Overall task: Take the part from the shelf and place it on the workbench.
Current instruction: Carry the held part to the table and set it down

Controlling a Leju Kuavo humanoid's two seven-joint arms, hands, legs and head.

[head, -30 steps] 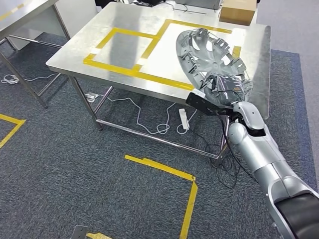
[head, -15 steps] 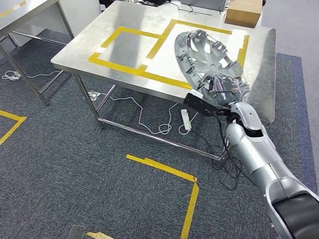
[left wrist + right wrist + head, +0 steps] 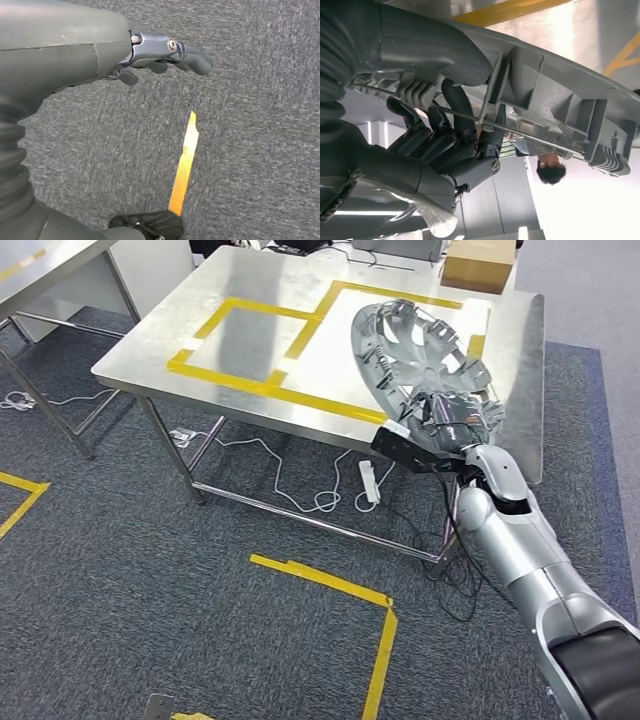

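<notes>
The part is a round silver wheel cover (image 3: 419,350), held tilted above the near right corner of the steel workbench (image 3: 249,390). My right hand (image 3: 451,425) grips its near rim. In the right wrist view the thumb lies over the rim (image 3: 561,105) and the dark fingers (image 3: 459,135) curl under it onto its ribbed back. My left hand (image 3: 166,55) hangs over the carpet, fingers stretched out and holding nothing.
Yellow tape (image 3: 249,375) marks two rectangles on the workbench top. A cardboard box (image 3: 478,262) sits at its far right corner. Cables and a power strip (image 3: 368,480) lie under the bench. Another steel table (image 3: 38,270) stands to the left. Yellow tape lines (image 3: 381,640) cross the carpet.
The whole view has swayed slightly right and back, so the camera moved. The wheel cover stays in my right hand at about the same spot over the bench corner.
</notes>
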